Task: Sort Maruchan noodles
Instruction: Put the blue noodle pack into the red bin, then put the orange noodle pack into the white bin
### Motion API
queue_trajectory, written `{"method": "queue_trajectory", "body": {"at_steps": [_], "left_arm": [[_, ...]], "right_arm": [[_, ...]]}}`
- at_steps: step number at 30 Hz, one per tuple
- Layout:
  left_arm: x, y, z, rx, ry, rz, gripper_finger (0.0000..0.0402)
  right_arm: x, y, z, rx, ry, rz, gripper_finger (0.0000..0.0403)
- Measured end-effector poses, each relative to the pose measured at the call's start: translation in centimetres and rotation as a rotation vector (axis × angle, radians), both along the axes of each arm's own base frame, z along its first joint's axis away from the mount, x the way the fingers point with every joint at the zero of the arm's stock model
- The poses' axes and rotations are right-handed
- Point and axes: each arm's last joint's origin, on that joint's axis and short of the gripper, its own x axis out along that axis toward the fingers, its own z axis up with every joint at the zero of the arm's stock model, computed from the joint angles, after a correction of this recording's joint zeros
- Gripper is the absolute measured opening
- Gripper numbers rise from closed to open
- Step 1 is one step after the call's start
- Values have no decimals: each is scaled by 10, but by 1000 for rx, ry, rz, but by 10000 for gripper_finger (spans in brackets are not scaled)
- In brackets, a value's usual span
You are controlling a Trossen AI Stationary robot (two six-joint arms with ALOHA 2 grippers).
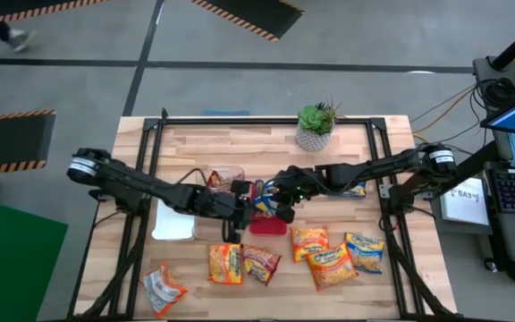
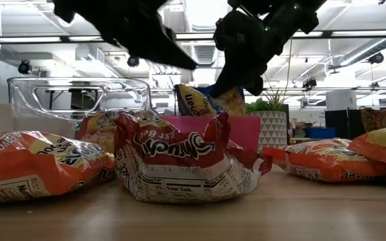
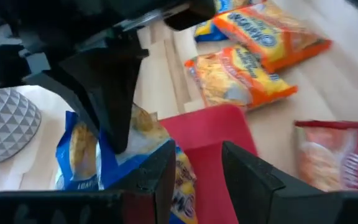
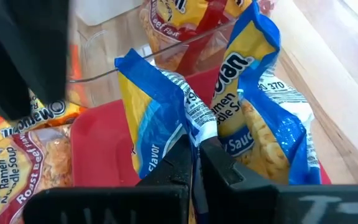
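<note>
A blue-and-yellow Maruchan packet (image 4: 253, 112) hangs crumpled over the red tray (image 1: 271, 225) at mid-table, held by my right gripper (image 4: 196, 142), which is shut on it. In the low view the packet (image 2: 203, 100) shows under that gripper (image 2: 243, 63), its lower end hidden behind the tray wall (image 2: 243, 130). My left gripper (image 3: 197, 180) is open just left of the packet, over the red tray (image 3: 213, 134). Several orange packets lie flat on the near part of the table (image 1: 329, 264). My right gripper pinches a bunched fold of the wrapper (image 4: 199, 121) near the packet's middle between its two fingers. It comes slanting down from the table's right. The packet folds into two lobes on either side of the fingers and hangs over the red tray. My left gripper stands close against the blue packet (image 3: 82, 155); I cannot tell whether a finger (image 3: 160, 174) touches it.
A clear tray (image 1: 224, 176) with a red-accented packet stands left of the red one, and a white tray (image 1: 175, 224) lies further left. A potted plant (image 1: 316, 127) is at the far edge. Another packet (image 1: 356, 190) lies under the right arm. A person walks beyond the table (image 1: 7, 31).
</note>
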Motion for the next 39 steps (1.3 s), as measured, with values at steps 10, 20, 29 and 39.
{"method": "queue_trajectory", "body": {"at_steps": [10, 20, 29, 39], "left_arm": [[13, 31, -24, 59, 24, 320, 113], [7, 34, -10, 53, -10, 355, 113], [-3, 27, 14, 83, -68, 295, 113], [-27, 8, 44, 63, -113, 196, 113]], "right_arm": [[-1, 2, -3, 3, 7, 3, 9], [-2, 2, 3, -2, 2, 11, 9], [-9, 2, 35, -27, 43, 34, 9], [-28, 13, 66, 9, 141, 35, 9]]}}
